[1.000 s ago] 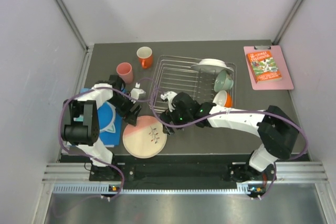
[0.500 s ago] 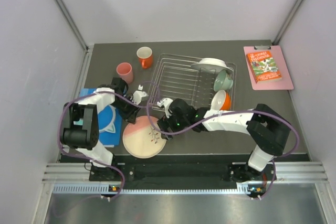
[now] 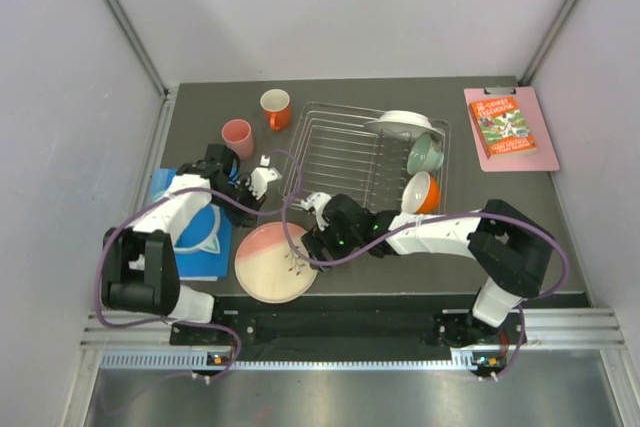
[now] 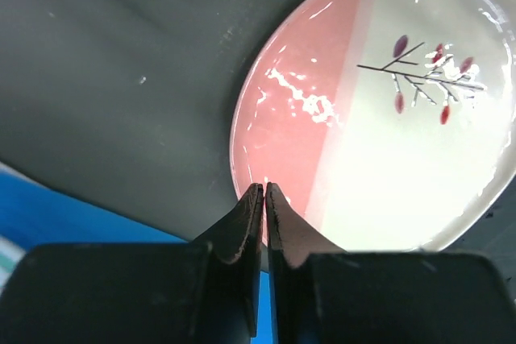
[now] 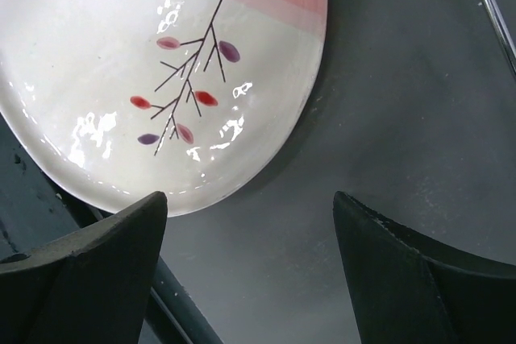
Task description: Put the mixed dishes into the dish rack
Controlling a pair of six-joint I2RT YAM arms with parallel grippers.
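The pink-and-cream plate with a twig motif lies flat on the dark table in front of the dish rack. My left gripper is shut, its tips just over the plate's pink rim, with nothing showing between them. My right gripper is open beside the plate's cream edge, its fingers apart over bare table. A pale plate, a mint-green bowl and an orange bowl sit in the rack. The pink cup and orange cup stand left of it.
A blue book lies left of the plate, under my left arm. A pink clipboard with an orange book lies at the far right. The table's near edge runs just below the plate.
My left gripper has gone from open to shut at the plate's pink rim, and its arm has swung outward. The right gripper came down beside the plate.
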